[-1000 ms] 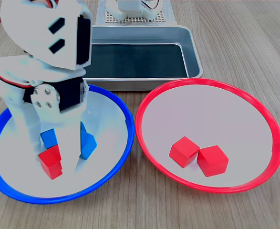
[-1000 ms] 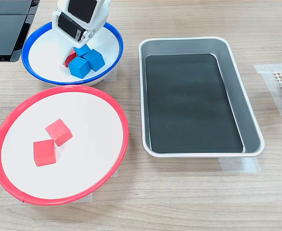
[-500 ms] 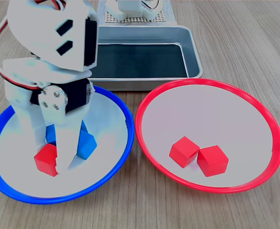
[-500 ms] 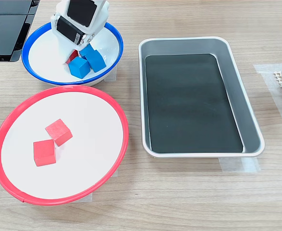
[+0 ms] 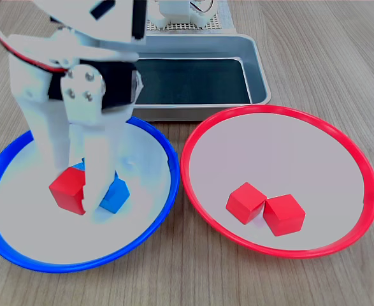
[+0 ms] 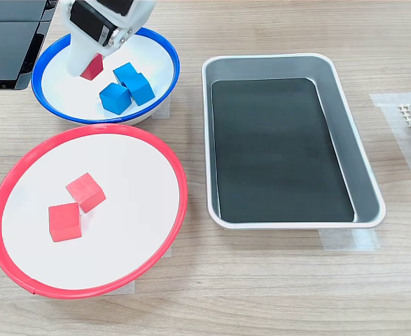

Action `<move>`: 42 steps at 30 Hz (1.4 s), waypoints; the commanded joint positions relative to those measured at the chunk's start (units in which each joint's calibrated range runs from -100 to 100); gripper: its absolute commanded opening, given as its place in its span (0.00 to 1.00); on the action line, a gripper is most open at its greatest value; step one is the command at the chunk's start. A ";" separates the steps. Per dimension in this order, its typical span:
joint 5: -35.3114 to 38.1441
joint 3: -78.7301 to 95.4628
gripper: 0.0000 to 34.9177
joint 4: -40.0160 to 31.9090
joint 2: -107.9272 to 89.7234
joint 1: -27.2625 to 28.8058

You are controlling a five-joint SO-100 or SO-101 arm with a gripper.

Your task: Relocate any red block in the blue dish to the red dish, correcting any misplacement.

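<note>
We see the gripper (image 5: 78,191) closed on the red block (image 5: 68,191), its two white fingers (image 5: 99,172) pinching the cube from either side over the blue dish (image 5: 150,239). In the second exterior view the red block (image 6: 91,66) hangs clear of the dish floor, just beside the three blue cubes (image 6: 127,86) that sit touching each other to the gripper's right in the second exterior view; in the first exterior view those blue cubes (image 5: 114,195) are mostly hidden behind the fingers, so we can make out only slivers of them there. The blue rim curves close around the gripper on all sides. Beyond that rim, on the first exterior view's right, the red dish (image 5: 193,137) sits almost rim to rim with the blue one, though we cannot tell whether the rims touch. It holds two red cubes (image 5: 265,209) touching each other, with bare pale floor open on the half nearer the gripper. Behind both dishes in the first exterior view the metal tray (image 5: 255,60) stands with its dark liner bare. Only the second exterior view shows the whole tray (image 6: 345,105) and the open wooden desk (image 6: 261,294) past it
</note>
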 commanded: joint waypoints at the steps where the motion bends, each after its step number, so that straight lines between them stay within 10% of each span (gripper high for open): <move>1: -0.68 1.69 0.02 0.66 -8.56 -2.07; 20: -6.45 17.08 0.01 0.00 -19.30 -24.00; 42: -7.52 25.09 0.01 -6.36 -12.57 -25.13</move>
